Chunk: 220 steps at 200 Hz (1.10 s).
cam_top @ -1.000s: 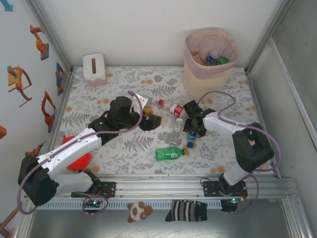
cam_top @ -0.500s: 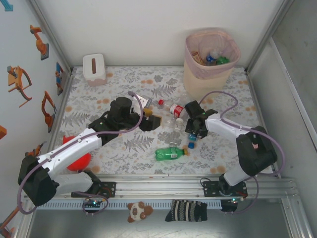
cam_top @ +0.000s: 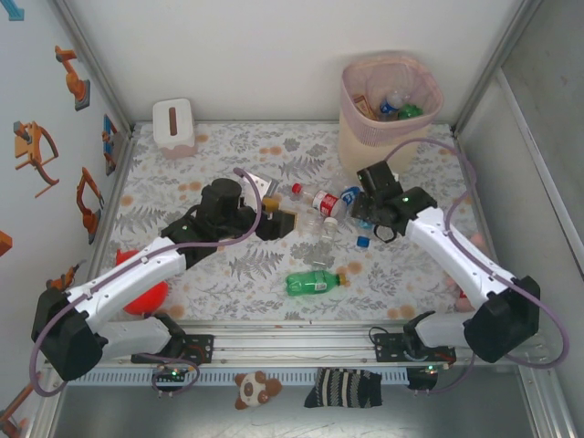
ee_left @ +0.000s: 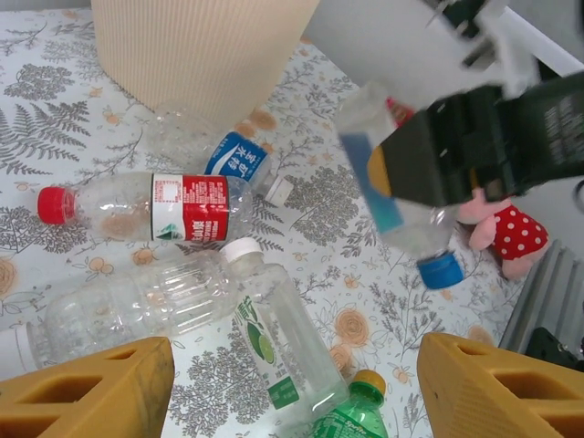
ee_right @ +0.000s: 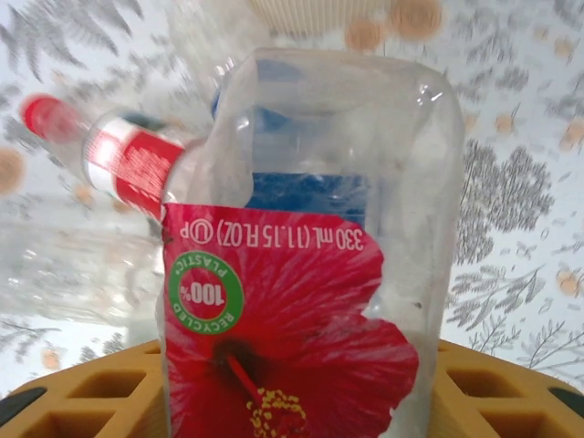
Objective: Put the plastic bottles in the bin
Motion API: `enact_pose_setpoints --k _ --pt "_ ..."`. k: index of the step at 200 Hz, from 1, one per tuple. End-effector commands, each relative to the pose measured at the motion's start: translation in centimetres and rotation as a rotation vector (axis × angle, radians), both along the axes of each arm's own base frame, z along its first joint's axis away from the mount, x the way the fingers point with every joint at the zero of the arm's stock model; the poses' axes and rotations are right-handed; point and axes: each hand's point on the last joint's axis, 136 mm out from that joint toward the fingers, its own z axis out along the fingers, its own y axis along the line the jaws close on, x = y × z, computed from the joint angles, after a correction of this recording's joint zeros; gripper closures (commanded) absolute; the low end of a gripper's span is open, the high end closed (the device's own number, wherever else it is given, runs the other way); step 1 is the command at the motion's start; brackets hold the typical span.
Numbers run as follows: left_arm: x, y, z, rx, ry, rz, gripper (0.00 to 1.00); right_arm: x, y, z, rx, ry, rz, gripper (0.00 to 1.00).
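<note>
Floral tabletop (cam_top: 383, 274), white walls (cam_top: 228, 55). Above its centre-right the hibiscus-label bottle (ee_right: 310, 274) is pinched in the right gripper (cam_top: 365, 224) — fingers showing on both sides of the label, the bottle blurred from the left wrist. Bin (cam_top: 374, 146) in the far right corner holds several bottles (cam_top: 409, 111), partly cut off by its rim. Left gripper (ee_left: 292, 383) hangs wide open, empty, over clear bottles (ee_left: 137, 301) mid-tabletop.
</note>
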Motion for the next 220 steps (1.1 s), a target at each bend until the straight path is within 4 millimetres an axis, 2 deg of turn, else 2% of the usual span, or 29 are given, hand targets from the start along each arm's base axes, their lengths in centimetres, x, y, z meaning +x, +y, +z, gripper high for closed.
enact_pose_setpoints --k 1,73,120,159,185,220 --pt "0.2 0.1 1.2 -0.031 -0.013 0.018 0.30 0.4 -1.2 3.8 -0.080 -0.076 0.024 0.48" --pt "0.4 0.2 1.8 -0.037 -0.025 0.028 0.30 5.5 -2.3 15.5 -0.090 -0.318 0.040 0.48" --pt "0.5 0.2 2.0 -0.038 -0.026 0.033 0.29 10.4 -4.6 21.5 -0.072 -0.457 -0.007 0.48" --pt "0.6 0.3 2.1 -0.033 -0.028 0.041 0.29 15.1 -7.0 24.5 -0.084 -0.581 -0.047 0.48" --pt "0.7 0.4 2.1 -0.023 -0.029 0.042 0.29 18.3 -8.5 25.2 -0.076 -0.633 -0.054 0.48" --pt "0.8 0.5 1.9 -0.016 -0.031 0.048 0.29 22.2 -8.7 25.2 -0.078 -0.713 0.031 0.48"
